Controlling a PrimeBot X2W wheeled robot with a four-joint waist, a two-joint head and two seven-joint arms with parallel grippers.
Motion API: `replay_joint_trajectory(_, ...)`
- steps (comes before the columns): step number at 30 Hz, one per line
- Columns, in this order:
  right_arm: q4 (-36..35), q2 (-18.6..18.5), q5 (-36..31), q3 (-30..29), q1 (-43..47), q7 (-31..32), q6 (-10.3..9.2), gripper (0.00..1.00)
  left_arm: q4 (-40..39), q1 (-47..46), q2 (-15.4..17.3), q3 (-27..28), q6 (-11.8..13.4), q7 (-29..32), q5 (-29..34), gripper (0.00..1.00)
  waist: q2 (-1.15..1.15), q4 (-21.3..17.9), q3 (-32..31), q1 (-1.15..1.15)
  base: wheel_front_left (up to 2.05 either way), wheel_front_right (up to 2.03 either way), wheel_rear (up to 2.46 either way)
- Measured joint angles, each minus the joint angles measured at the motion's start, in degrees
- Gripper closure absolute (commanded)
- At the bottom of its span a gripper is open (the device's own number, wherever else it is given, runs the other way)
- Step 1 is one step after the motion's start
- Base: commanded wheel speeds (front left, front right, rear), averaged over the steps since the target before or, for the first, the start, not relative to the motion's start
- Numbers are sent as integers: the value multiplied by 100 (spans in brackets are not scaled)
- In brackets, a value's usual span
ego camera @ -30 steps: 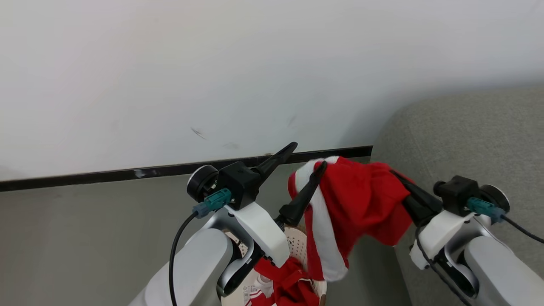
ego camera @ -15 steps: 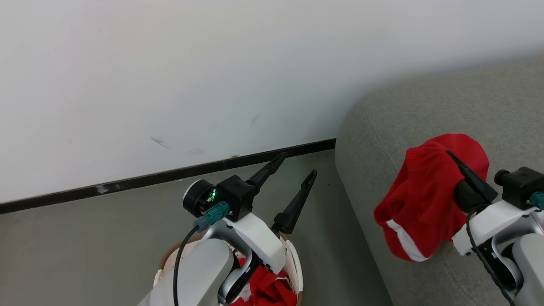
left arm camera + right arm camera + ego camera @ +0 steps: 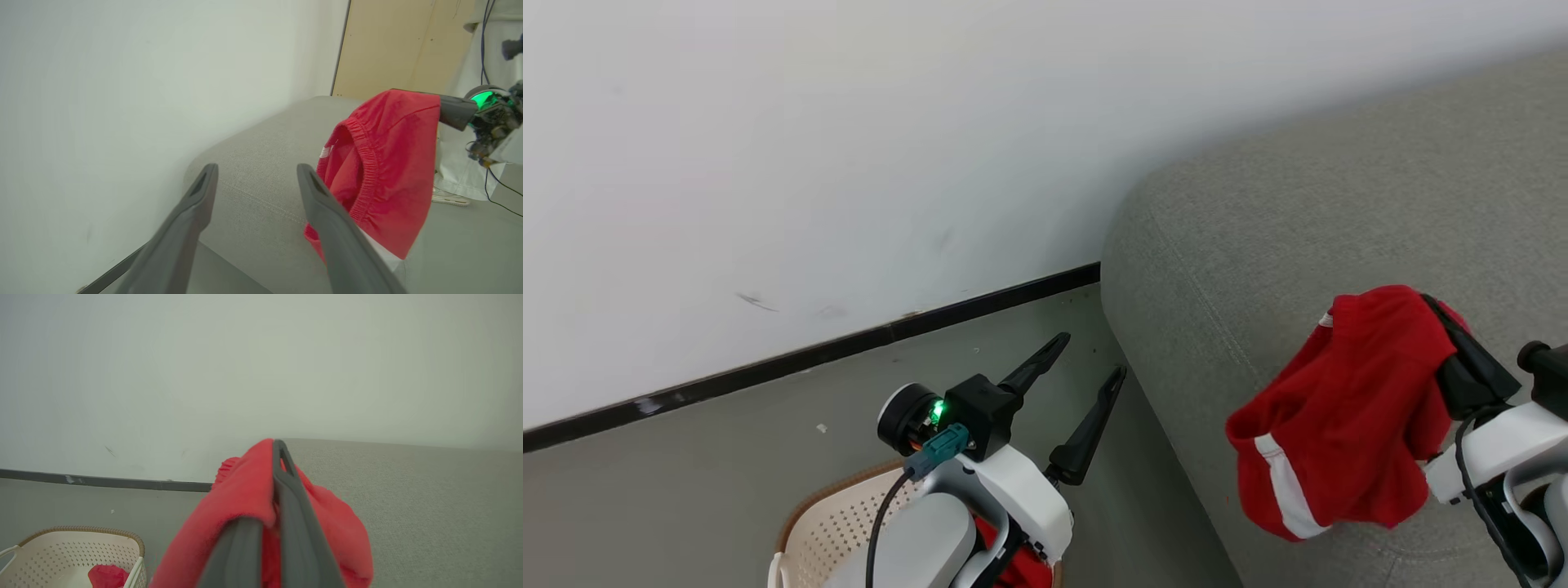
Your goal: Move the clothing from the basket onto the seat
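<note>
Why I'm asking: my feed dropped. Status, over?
Left hand open, empty. Right hand shut on red garment, over sofa. More clothing in basket. Nothing in the way.

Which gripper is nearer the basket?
Left. The left gripper is open just past the basket rim; the right gripper is shut on a red garment over the sofa, farther off.

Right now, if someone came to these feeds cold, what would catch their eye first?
First, the red shorts with a white stripe, hanging over the grey sofa at the right of the head view, clamped in the fingers of the right gripper. Next, the left gripper, its fingers spread and empty, above the floor beside the cream laundry basket, where more red clothing lies.
</note>
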Motion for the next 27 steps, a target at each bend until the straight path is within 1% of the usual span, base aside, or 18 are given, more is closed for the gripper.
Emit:
replay_joint_trajectory(6, -82, -13, 9, 86, 48, 0, 0, 100, 3, 103, 3, -64, 42, -40, -46, 0, 0, -217, -1, 0, 0, 0, 0)
replay_joint_trajectory(8, -82, -54, 11, 281, 35, 0, -1, 100, 0, 112, 3, -96, 81, -41, -48, 0, 0, -298, 4, 0, 0, 0, 0)
replay_joint_trajectory(9, -66, -82, 63, 506, 1, 0, 0, 100, -1, 112, 2, -124, 82, -79, -47, 0, 0, -372, 15, 0, 0, 0, 0)
replay_joint_trajectory(10, 35, -131, 164, 709, -212, 0, 0, 100, 1, 112, 4, -152, 140, -85, -46, 0, 0, -468, 50, 0, 0, 0, 0)
replay_joint_trajectory(14, 96, -293, 369, 721, -1022, 35, 0, 100, 2, 112, 7, -153, 211, -90, -36, 0, 0, -565, 140, 0, 0, 0, 0)
replay_joint_trajectory(17, 151, -405, 553, 630, -1688, 60, 0, 100, -2, 112, 5, -148, 285, -91, 31, 0, 0, -611, 234, 0, 0, 0, 0)
replay_joint_trajectory(20, 357, -506, 714, 438, -2217, 169, 0, 100, -19, 111, 8, -133, 343, -91, 92, 0, 0, -630, 344, 0, 0, 0, 0)
replay_joint_trajectory(23, 660, -522, 1016, 45, -2635, 197, 0, 100, -79, 109, 13, -96, 441, -93, 135, 0, 0, -626, 462, 0, 0, 0, 0)
replay_joint_trajectory(27, 1065, -643, 1162, -254, -3101, 254, -1, 100, -186, 94, 38, -65, 509, -107, 244, 0, 0, -590, 628, 0, 0, 0, 0)
